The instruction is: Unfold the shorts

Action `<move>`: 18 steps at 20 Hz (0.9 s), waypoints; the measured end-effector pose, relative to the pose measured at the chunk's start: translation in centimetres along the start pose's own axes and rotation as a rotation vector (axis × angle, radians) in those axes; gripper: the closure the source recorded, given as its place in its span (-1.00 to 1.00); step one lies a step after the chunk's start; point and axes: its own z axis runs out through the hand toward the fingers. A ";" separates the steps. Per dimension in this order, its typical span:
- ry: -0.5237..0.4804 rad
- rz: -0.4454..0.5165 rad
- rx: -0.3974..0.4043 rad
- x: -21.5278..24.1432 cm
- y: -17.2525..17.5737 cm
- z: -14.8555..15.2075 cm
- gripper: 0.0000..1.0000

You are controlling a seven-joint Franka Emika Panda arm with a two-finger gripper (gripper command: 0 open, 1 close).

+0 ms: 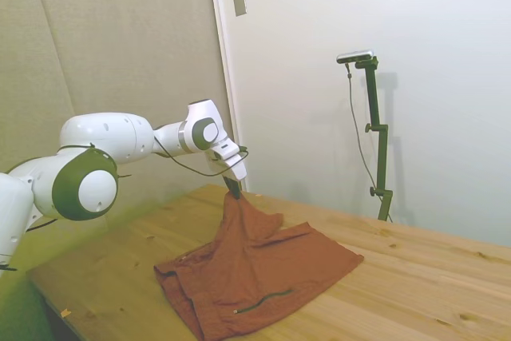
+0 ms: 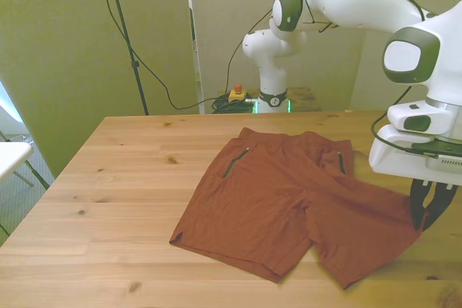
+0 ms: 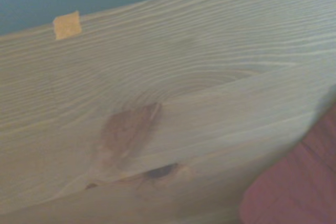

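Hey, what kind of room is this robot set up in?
Probably a robotics lab or test room: a white arm with its gripper lifting the shorts off a wooden table, plain padded walls, and cables on the floor.

A lab: padded wall panels [image 1: 120,37], camera tripod [image 2: 126,30], cables [image 2: 224,102].

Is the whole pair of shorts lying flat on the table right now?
No, in the side view the claw holds one part of the shorts lifted into a peak above the table.
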 end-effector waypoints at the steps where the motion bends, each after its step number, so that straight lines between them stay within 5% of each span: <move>1: 0.000 0.000 0.000 -0.2 -0.2 0.0 -1.00; 8: -0.012 -0.064 0.010 -3.0 0.3 -4.0 -1.00; 12: -0.086 -0.196 -0.007 -4.7 3.5 -8.8 -1.00; 18: -0.131 -0.271 -0.041 -4.8 9.7 -12.0 -1.00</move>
